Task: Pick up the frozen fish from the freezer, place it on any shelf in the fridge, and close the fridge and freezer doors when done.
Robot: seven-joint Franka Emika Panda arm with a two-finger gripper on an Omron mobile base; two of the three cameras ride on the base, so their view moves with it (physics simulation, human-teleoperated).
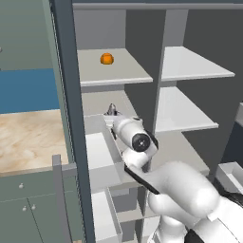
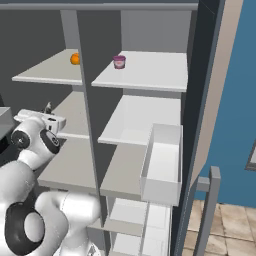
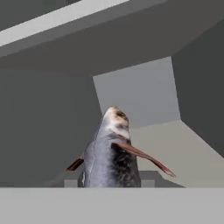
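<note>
The frozen fish (image 3: 111,153) is dark grey with a pale head and thin reddish fins, and it stands upright close to the hand camera. My gripper (image 1: 113,116) is shut on it inside the freezer (image 1: 102,102), just above the middle shelf. From the right, the fish (image 2: 48,107) pokes up from the gripper (image 2: 49,114) in the narrower left compartment. The fridge (image 2: 142,125) is the wider compartment beside it, with a light grey shelf (image 2: 145,72) at the top and more below. Both doors stand open: the freezer door (image 1: 66,95) and the fridge door (image 2: 202,100).
A round orange item (image 1: 107,58) lies on the freezer's top shelf. A small purple cup (image 2: 119,61) stands on the fridge's top shelf. White door bins (image 1: 102,154) (image 2: 162,165) jut out beside the arm. A marbled counter (image 1: 28,137) lies to the left.
</note>
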